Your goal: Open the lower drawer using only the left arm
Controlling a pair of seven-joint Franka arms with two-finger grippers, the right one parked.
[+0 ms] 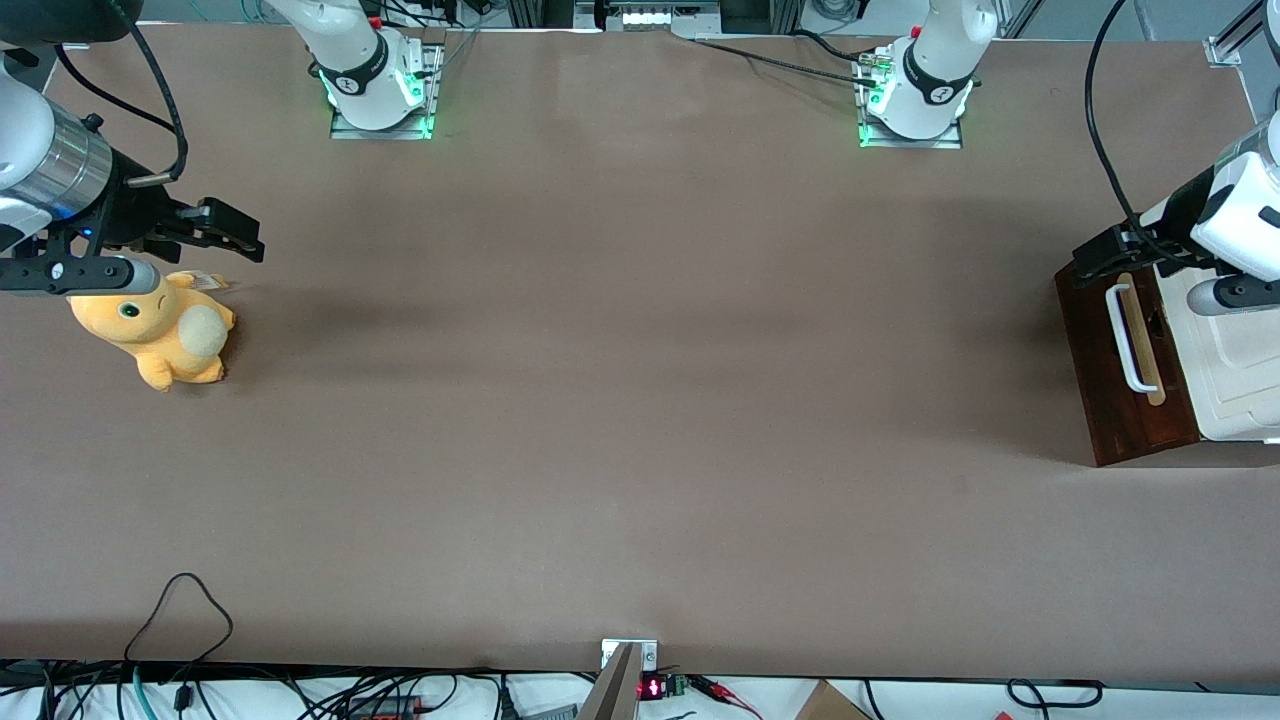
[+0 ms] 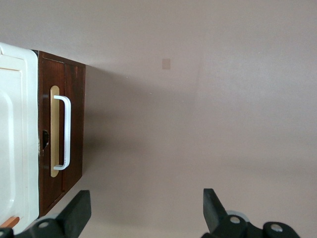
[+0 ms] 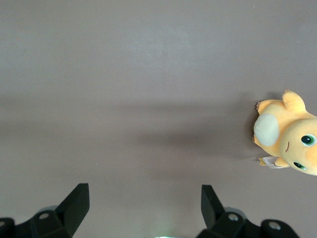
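Fingers [image 2: 79, 210] of the left arm's gripper [image 2: 146, 208] stand spread wide apart with nothing between them, as the left wrist view shows: only bare brown table [image 2: 223, 124] lies in the gap, and the lower drawer [image 2: 62, 129] is off to one side of it, untouched. In that same view the drawer front is dark reddish-brown wood, closed flush, with a white loop handle [image 2: 64, 133] mounted over a pale wood strip [image 2: 54, 131]; a cream-white panel [image 2: 17, 134] adjoins it. From the front view, the cabinet sits at the working arm's end of the table, the drawer front [image 1: 1125, 370] facing toward the parked arm's end, its white handle [image 1: 1128, 338] running along the pale strip. The left arm [image 1: 1235, 215] reaches over the cabinet, and its black gripper [image 1: 1110, 255] hangs just above the edge of the drawer front farthest from the camera, near the handle's end but apart from it. A yellow plush toy [image 1: 160, 330] lies well away at the parked arm's end; the right wrist view shows that toy [image 3: 290, 134] on the bare table
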